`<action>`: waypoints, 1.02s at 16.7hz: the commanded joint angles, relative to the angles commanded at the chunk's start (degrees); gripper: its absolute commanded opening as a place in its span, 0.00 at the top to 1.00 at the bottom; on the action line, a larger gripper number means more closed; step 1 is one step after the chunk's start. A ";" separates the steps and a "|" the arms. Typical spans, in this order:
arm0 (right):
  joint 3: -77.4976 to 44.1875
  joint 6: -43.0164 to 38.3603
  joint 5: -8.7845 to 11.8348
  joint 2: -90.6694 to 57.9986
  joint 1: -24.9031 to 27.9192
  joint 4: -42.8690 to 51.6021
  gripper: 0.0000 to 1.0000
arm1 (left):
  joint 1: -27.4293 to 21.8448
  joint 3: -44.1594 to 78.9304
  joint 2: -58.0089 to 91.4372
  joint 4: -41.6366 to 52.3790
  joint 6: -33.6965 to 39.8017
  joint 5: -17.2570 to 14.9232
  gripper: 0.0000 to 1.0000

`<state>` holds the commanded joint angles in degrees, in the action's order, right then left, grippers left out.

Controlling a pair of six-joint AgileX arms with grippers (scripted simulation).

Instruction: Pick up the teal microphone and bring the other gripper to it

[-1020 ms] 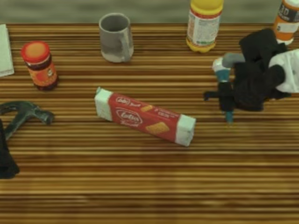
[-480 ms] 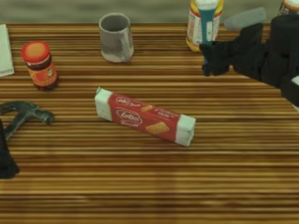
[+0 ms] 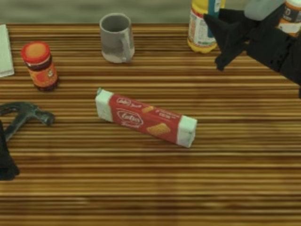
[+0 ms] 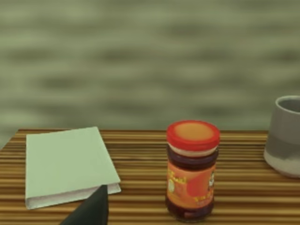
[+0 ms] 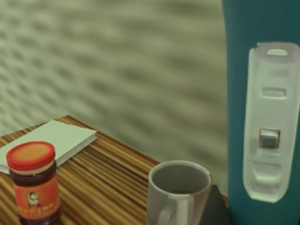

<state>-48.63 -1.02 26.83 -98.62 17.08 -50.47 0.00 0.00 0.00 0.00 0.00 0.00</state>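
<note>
The teal microphone (image 5: 236, 117) fills the side of the right wrist view, its white strip (image 5: 267, 122) facing the camera. From above only a teal sliver (image 3: 214, 4) shows at the far edge, beside the yellow bottle. My right gripper (image 3: 221, 35) is shut on it, raised high over the table's far right, with one dark finger (image 5: 214, 208) next to the handle. The microphone's head is out of view. The other gripper, my left one (image 3: 5, 162), stays parked at the near left edge, open, with one fingertip (image 4: 93, 211) showing.
A red biscuit pack (image 3: 146, 117) lies mid-table. A grey mug (image 3: 116, 37), a yellow bottle (image 3: 202, 28) and an orange bottle (image 3: 291, 19) stand along the far side. At the left are a red-lidded jar (image 3: 40, 66), a hammer (image 3: 23, 115) and a white book (image 3: 4, 49).
My right gripper lifted the microphone off the table and carried it up and toward the far edge, so most of it has left the top view. The left arm has not moved.
</note>
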 joint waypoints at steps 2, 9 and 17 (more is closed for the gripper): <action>0.00 0.00 0.00 0.00 0.00 0.00 1.00 | 0.00 0.00 0.00 0.00 0.00 0.00 0.00; 1.80 -0.53 -5.44 1.73 5.59 -2.27 1.00 | 0.00 0.00 0.00 0.00 0.00 0.00 0.00; 7.26 -1.55 -18.18 6.59 18.85 -7.73 1.00 | 0.00 0.00 0.00 0.00 0.00 0.00 0.00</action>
<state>-41.37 -2.57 8.66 -92.03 35.94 -58.20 0.00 0.00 0.00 0.00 0.00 0.00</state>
